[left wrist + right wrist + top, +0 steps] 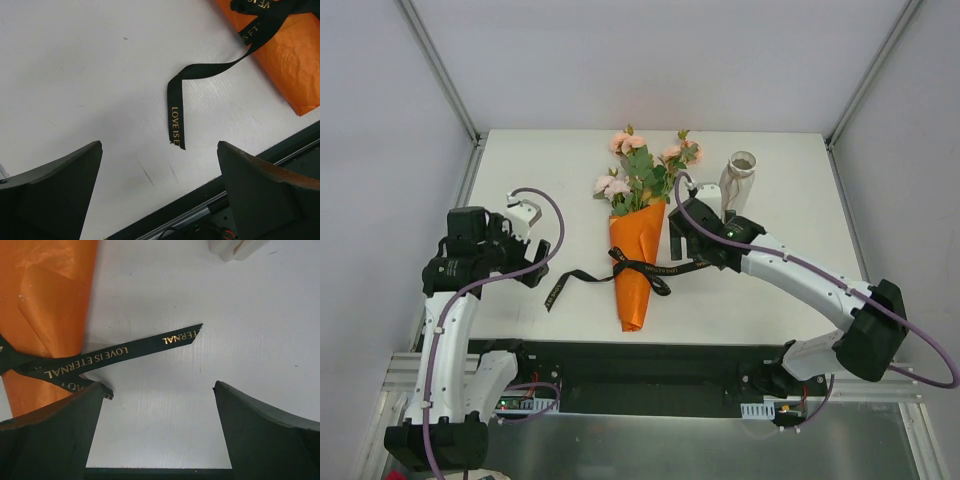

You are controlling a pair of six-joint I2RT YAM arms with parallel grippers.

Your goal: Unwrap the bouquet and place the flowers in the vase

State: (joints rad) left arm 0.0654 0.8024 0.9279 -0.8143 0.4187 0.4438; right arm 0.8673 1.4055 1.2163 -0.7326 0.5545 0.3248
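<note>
White worktop (520,160), bouquet (638,235), ribbon (125,351) reading "LOVE IS ETERNAL", vase (740,178) at two o'clock, left end effector (159,150) and right end effector (157,390) spread.

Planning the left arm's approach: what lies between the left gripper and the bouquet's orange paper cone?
Only the black gold-lettered ribbon's loose tail, lying on the white table between left gripper and orange paper cone; seen in the left wrist view.

orange paper (636,262), black ribbon (655,270) gold lettering, pink-peach flowers (645,165), beige vase (738,178)
</note>
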